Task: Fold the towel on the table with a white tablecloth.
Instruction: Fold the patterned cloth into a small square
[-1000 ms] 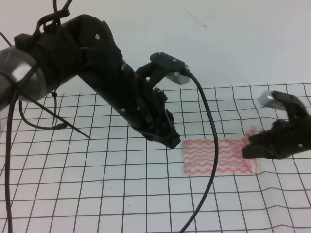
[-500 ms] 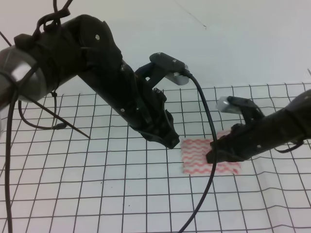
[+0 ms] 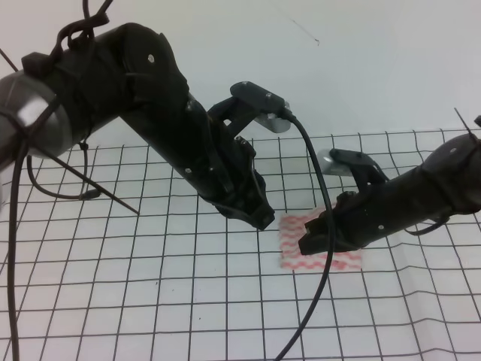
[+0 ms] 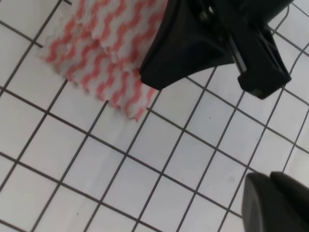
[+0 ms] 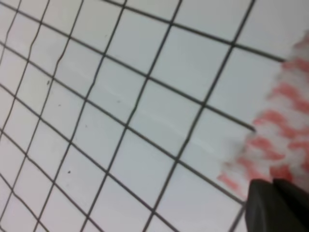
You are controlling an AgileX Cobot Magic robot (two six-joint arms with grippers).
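White tablecloth (image 3: 150, 301) with a thin black square grid covers the table (image 3: 68, 331) up to a plain pale wall (image 3: 376, 68) along the far edge; cloth slightly wrinkled toward the right edge. Left arm (image 3: 150, 113), big and black, reaches in from the far left corner, angled down toward the middle, its wrist camera (image 3: 259, 101) sticking up with a black cable (image 3: 323, 226) looping down toward the near edge. Left gripper (image 3: 259, 218) tip sits just left of the towel (image 3: 297, 226); cannot tell whether its jaws are spread or pressed together, and only one dark finger corner shows in the left wrist view. Right arm (image 3: 428, 192) comes in from the right edge, low over the towel. Right gripper (image 3: 312, 242) is pinched on a towel edge, carrying it leftward over the rest of the cloth; in the right wrist view its dark tip (image 5: 277, 205) sits right against the blurred pink stripes. Towel, pink-red wavy stripes on white, lies right of the table's middle, doubled over itself, layered edges visible in the left wrist view.
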